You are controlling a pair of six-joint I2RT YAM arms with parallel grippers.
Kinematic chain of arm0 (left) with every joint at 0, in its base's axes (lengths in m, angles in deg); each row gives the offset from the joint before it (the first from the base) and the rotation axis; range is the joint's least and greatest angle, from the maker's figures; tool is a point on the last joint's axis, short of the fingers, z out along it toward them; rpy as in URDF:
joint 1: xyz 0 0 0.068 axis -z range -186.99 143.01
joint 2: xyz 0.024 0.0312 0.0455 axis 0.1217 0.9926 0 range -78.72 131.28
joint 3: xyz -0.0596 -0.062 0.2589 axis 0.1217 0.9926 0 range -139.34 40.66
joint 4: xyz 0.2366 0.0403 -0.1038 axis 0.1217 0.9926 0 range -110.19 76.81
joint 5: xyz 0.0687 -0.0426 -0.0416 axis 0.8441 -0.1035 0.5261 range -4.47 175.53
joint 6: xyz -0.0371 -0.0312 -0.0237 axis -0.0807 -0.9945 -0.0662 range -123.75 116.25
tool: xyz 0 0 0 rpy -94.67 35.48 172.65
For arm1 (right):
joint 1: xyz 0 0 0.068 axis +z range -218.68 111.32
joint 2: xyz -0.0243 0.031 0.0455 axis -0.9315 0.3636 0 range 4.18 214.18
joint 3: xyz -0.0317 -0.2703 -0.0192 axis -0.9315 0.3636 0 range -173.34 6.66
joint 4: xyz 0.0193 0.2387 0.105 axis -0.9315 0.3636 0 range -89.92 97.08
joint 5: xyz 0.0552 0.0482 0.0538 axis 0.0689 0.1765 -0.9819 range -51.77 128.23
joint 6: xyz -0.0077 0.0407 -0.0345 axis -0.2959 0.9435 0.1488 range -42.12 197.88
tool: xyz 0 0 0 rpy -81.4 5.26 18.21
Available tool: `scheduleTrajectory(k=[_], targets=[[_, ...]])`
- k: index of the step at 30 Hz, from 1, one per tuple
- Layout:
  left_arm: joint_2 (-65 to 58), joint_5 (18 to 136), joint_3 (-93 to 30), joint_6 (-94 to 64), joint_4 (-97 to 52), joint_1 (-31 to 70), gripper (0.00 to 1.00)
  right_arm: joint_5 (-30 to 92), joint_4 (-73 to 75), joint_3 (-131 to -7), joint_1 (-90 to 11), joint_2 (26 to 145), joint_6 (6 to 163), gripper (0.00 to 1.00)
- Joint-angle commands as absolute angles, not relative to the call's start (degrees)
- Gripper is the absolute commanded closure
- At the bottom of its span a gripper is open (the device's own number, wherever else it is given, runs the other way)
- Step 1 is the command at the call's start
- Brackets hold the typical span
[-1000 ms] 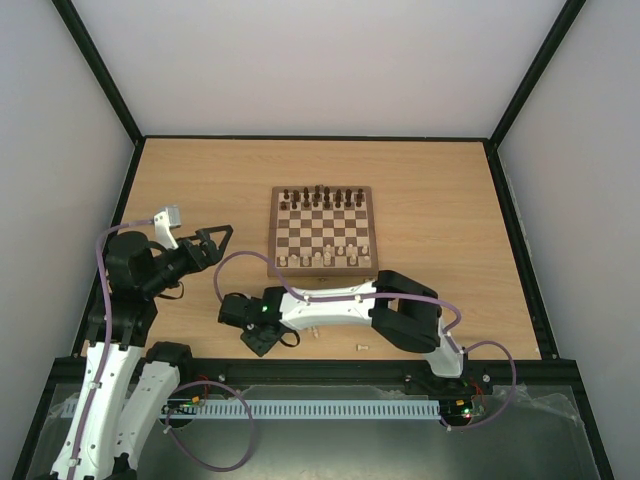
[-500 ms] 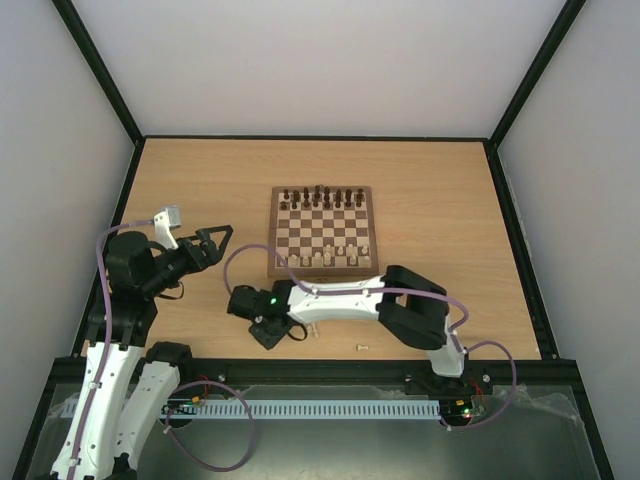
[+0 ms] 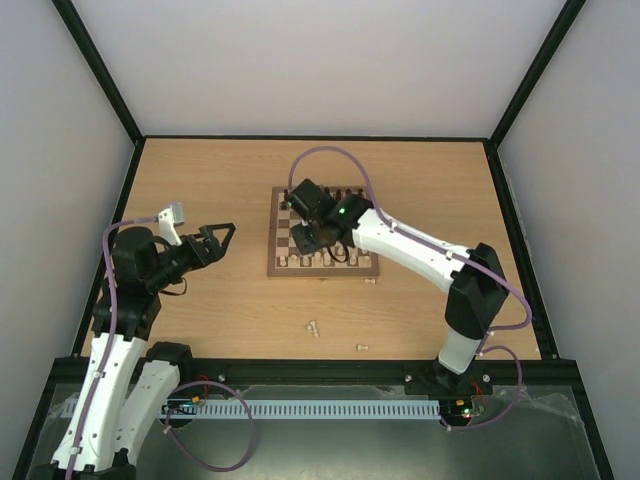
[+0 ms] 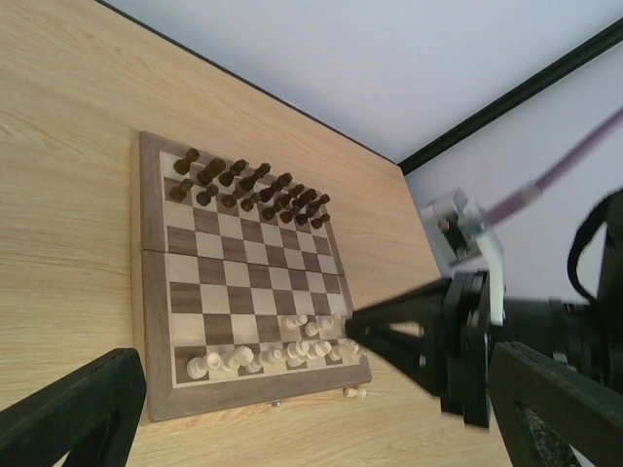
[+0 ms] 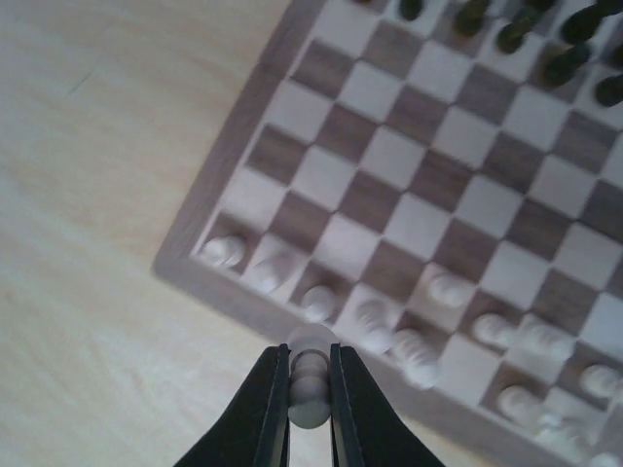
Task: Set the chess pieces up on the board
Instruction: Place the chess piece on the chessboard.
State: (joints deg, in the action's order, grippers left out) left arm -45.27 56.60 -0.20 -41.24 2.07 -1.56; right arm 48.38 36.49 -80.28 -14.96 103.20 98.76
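Top view: the right arm (image 3: 420, 245) stretches over the board (image 3: 273, 235), and the right jaws hang above its near-left squares. The left arm (image 3: 130, 290) sits well to the left, with the left jaws spread and empty above the surface (image 3: 200, 180). Dark pieces (image 3: 320, 195) fill the far rows and pale pieces (image 3: 318, 259) stand along the near rows. Loose pieces (image 3: 313, 328) lie on the surface in front of the board.

Left wrist view: the left jaws are wide apart with nothing between them. Beyond them lies the board (image 4: 151, 292), with pale pieces (image 4: 310, 348) crowded toward its near right corner.

Right wrist view: the right jaws are clamped on a held piece (image 5: 310, 379), which is pale, above the near edge of the board (image 5: 234, 146) by a corner. Pale pieces (image 5: 375, 326) line the nearest squares.
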Motion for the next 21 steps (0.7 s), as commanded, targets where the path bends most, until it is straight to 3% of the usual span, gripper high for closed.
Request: scheduleTrajectory(k=[1, 21], targets=[[-44.5, 56.0, 0.7, -40.9, 0.1, -1.9, 0.01, 48.8, 42.3, -84.5, -19.3, 108.2, 94.7, 0.91], [-43.1, 55.9, 1.8, -40.2, -1.0, -2.0, 0.01, 48.2, 45.8, -90.6, -22.9, 122.5, 92.0, 0.89]])
